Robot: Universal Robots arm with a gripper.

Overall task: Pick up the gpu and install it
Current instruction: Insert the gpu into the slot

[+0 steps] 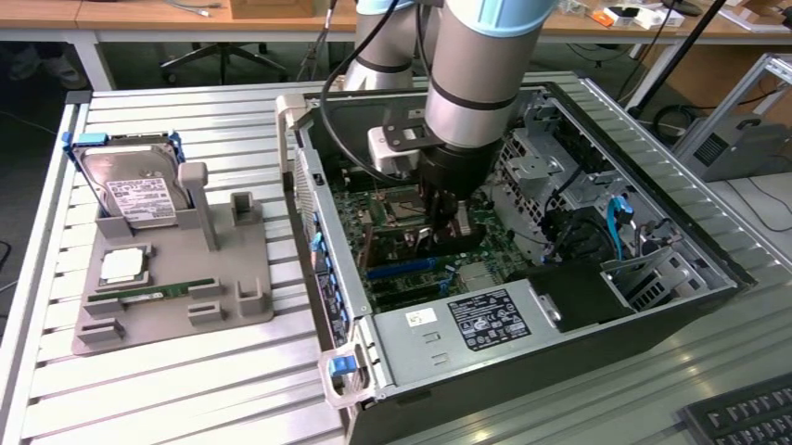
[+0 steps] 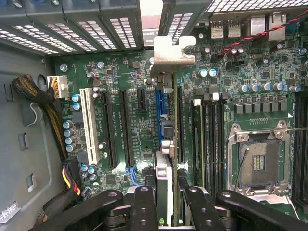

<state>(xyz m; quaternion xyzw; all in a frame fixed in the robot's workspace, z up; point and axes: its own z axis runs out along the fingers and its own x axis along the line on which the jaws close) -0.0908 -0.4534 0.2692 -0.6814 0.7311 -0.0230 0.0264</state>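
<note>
Hand (image 2: 166,204) gripping the gpu (image 2: 165,144) edge-on, upright over the motherboard (image 2: 125,96) slots, beside the blue slot (image 2: 157,103).

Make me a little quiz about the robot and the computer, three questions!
1. True or false: the hand holds the gpu on edge, above the motherboard.
2. What lies in the grey holder outside the case? A) hard drive B) keyboard C) mug
3. Fill in: the CPU socket on the motherboard is ____ (filled or empty).

Key: 1 true; 2 A; 3 empty.
</note>
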